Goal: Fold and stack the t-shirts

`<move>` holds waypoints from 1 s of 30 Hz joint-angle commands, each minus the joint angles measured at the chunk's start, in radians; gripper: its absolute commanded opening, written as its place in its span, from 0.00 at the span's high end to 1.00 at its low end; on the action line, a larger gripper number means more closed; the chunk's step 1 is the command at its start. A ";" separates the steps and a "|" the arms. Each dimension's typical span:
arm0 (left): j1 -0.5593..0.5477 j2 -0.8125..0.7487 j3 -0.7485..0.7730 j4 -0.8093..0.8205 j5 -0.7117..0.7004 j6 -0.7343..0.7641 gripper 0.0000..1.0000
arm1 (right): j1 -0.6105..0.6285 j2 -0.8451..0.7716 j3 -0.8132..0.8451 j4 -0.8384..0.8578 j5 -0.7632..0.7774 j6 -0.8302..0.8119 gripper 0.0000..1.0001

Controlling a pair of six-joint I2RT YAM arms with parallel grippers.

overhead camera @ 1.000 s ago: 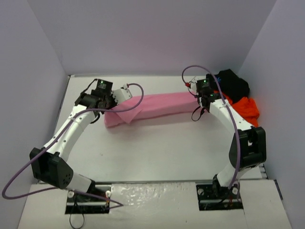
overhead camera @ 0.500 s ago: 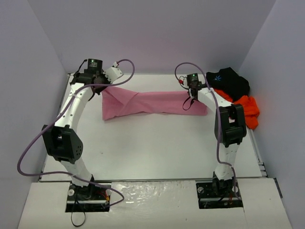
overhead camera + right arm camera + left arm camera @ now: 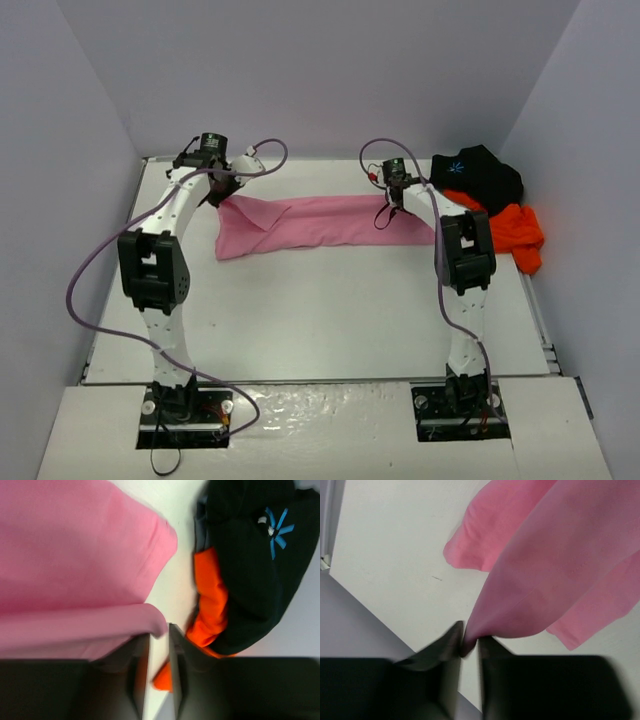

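Note:
The pink t-shirt (image 3: 320, 222) lies stretched in a long band across the back of the table. My left gripper (image 3: 222, 192) is at its left end, shut on a pinched corner of pink cloth (image 3: 560, 570) well above the table; the left wrist view shows the jaws (image 3: 470, 641) nipping it. At the right end my right gripper (image 3: 392, 205) is shut, with a fold of the pink t-shirt (image 3: 75, 555) caught at its fingertips (image 3: 159, 632). The black t-shirt (image 3: 480, 172) with a blue starburst lies crumpled in the back right corner, partly over the orange t-shirt (image 3: 515, 232).
Pale purple walls (image 3: 300, 80) close in the table at the back and both sides. The table's left edge (image 3: 350, 585) runs close beside my left gripper. Black cloth (image 3: 250, 570) and orange cloth (image 3: 210, 600) lie right beside my right gripper. Purple cables loop over both arms.
Both arms have come down toward the table, lowering the ends of the pink t-shirt. It now lies flatter.

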 commanded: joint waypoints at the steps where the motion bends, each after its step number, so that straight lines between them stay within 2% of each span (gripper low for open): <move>1: 0.025 0.026 0.121 -0.025 0.023 -0.011 0.72 | 0.007 0.045 0.094 0.006 0.080 -0.006 0.56; 2: 0.030 0.039 0.138 -0.030 0.026 -0.017 0.64 | 0.008 0.058 0.103 0.006 0.086 -0.005 0.44; 3: 0.038 0.050 0.153 -0.030 0.026 -0.026 0.53 | 0.009 0.068 0.109 0.007 0.088 -0.004 0.41; 4: 0.042 0.064 0.169 -0.033 0.029 -0.029 0.51 | 0.009 0.077 0.114 0.009 0.087 -0.004 0.40; 7: 0.049 0.099 0.230 -0.044 0.029 -0.039 0.47 | 0.006 0.110 0.159 0.008 0.102 0.012 0.32; 9: 0.051 0.123 0.277 -0.063 0.034 -0.046 0.46 | 0.006 0.130 0.193 0.009 0.116 0.008 0.30; 15: 0.049 0.090 0.287 -0.074 0.057 -0.061 0.47 | 0.006 0.096 0.206 0.013 0.119 0.010 0.31; 17: 0.040 0.022 0.221 -0.060 0.063 -0.051 0.47 | 0.008 0.037 0.171 0.015 0.099 0.021 0.47; 18: 0.037 0.001 0.192 -0.055 0.067 -0.046 0.49 | 0.010 0.020 0.158 0.015 0.097 0.026 0.61; 20: 0.022 -0.046 0.081 -0.007 0.058 -0.042 0.95 | 0.014 -0.019 0.116 0.017 0.081 0.045 1.00; 23: 0.011 -0.108 -0.023 0.019 0.067 -0.047 1.00 | 0.020 -0.081 0.073 0.019 0.086 0.057 0.99; 27: -0.024 -0.185 -0.153 0.067 0.073 -0.040 0.96 | 0.019 -0.143 0.016 0.019 0.073 0.071 0.97; 30: -0.034 -0.216 -0.216 0.072 0.100 -0.036 1.00 | 0.027 -0.179 -0.047 0.017 0.044 0.077 0.99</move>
